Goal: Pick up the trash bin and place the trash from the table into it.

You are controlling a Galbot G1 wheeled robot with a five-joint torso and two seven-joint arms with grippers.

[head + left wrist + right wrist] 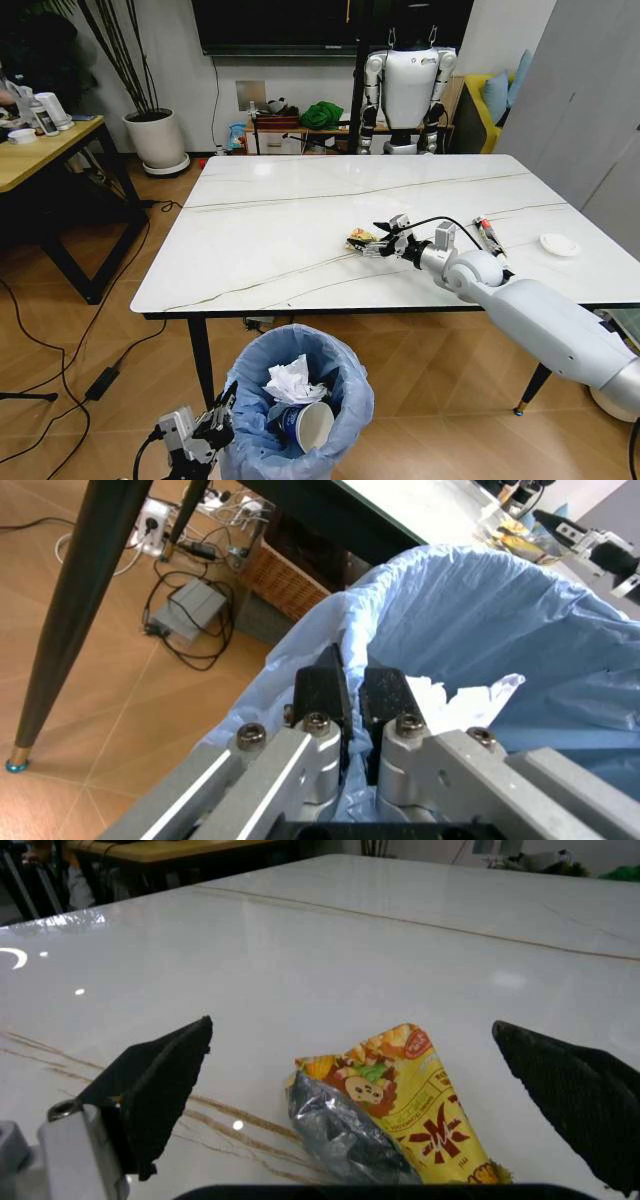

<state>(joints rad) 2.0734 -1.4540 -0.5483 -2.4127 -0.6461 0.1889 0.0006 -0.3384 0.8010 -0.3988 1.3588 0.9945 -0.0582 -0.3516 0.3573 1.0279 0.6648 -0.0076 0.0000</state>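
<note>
Jaws of my right gripper (360,1087) gape around the crumpled yellow snack wrapper (400,1106); my left gripper (347,697) pinches the blue-bagged round trash bin (345,380) rim.
Bare white marble table (300,220) lies ahead; slim red-black tube (487,235) and white disc (558,244) sit aside.

Glossy stone-look top, crinkled plastic, crumpled paper.
The table (300,215) is seen polished and veined; the trash bin (345,375) is lined with thin crinkly plastic; the snack wrapper (395,1099) appears shiny foil.

1. The trash bin (300,400) runs off the head view at 6 o'clock, its base unseen.
2. The blue paper cup (303,424) is beside crumpled tissue (292,380).
3. The yellow snack wrapper (400,1110) is cut off at 6 o'clock in the right wrist view.
</note>
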